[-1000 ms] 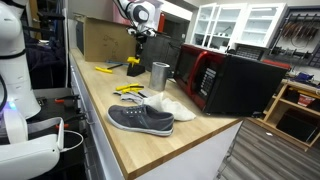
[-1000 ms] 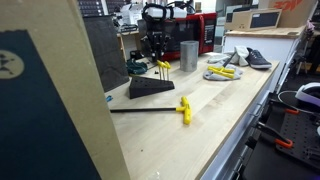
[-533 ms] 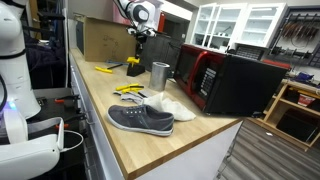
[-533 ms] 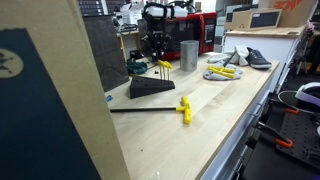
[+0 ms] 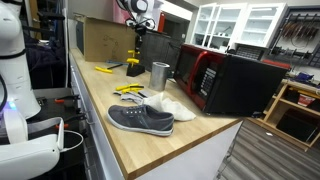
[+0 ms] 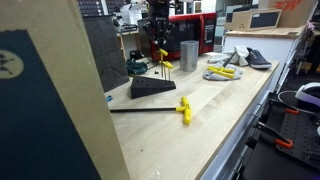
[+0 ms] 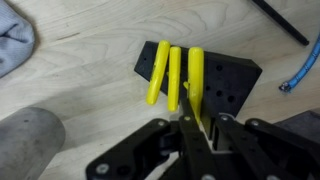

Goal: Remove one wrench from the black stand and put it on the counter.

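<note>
As pincer (image 7: 198, 126) clamps wrench (image 7: 196, 75), black stand (image 7: 236, 86) beneath

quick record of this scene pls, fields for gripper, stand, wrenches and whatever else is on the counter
gripper: fingers shut on held wrench by its yellow handle
held wrench: free of the stand or not, cannot tell
black stand: on the counter, two other wrenches in it
also on counter: metal cup, loose wrench, shoe
</note>
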Robot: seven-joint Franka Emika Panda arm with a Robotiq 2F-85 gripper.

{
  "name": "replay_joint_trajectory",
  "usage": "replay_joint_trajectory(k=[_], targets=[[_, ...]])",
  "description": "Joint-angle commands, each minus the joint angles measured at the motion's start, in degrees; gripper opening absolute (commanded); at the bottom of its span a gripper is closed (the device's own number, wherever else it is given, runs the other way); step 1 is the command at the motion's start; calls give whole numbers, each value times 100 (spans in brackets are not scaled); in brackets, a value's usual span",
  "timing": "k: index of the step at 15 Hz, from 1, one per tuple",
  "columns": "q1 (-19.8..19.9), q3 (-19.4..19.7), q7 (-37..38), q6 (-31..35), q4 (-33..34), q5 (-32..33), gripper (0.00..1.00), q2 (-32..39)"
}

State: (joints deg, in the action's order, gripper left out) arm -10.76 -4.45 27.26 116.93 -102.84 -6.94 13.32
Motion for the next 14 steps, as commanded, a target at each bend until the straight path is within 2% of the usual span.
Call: replay_joint_trajectory(k=[1, 5, 8, 11, 14], targets=[[69, -68, -65, -175, -253, -188, 4, -531], [53, -57, 3, -155, -449, 142, 4, -1042], [46, -78, 136, -217, -672, 887, 4, -1483], [95, -162, 274, -455, -954, 1651, 4, -1870], [144, -274, 353, -911, -1209, 1926, 4, -2112]])
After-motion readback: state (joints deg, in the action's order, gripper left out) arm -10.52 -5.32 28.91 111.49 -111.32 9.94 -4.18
